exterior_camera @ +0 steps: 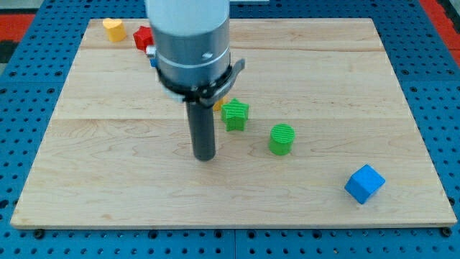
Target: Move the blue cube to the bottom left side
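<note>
Observation, single overhead-oblique view. The rod's tip [205,157] sits on the wooden counter [108,180] at about centre frame, slightly left of middle. There is no pincer on this arm, so nothing spread or pinched to report; it ends in a plain dark rod.

The blue cube [364,184] lies at lower right of the frame, near the counter's bottom edge, well apart from the tip. It stands turned, one corner pointing toward the frame's bottom.

Other blocks: green star [235,114] just right of the rod, green cylinder [282,139] further right and lower, between the tip and the cube but above the straight line joining them. Yellow block [113,29] and red block [143,37] at upper left. A sliver of orange-yellow shows behind the arm's collar; a trace of blue too; shapes cannot be told.

Judgement on the step in hand: the push has not begun. The tip needs to get to the cube's right side first, so the approach should loop below the green cylinder, or around the cube's far side, without nudging it. Then push leftward along the bottom strip, which looks free of blocks. Since the cube sits cornerwise, contact off-centre would likely spin it away; aim through its middle and correct early if it drifts.
</note>
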`<state>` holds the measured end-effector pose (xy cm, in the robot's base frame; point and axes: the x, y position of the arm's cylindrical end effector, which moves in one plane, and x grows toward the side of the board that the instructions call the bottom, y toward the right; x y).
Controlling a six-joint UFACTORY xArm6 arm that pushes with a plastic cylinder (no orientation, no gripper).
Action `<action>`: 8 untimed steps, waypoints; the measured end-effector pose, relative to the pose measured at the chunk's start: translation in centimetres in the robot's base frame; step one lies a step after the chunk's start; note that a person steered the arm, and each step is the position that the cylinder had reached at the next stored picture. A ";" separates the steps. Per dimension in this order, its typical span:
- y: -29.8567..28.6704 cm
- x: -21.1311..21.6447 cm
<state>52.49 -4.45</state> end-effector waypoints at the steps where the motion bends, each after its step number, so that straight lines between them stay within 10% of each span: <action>1: 1.8 2.1; 4: 16.6 0.7; 8: 20.4 -3.1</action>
<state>49.37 15.97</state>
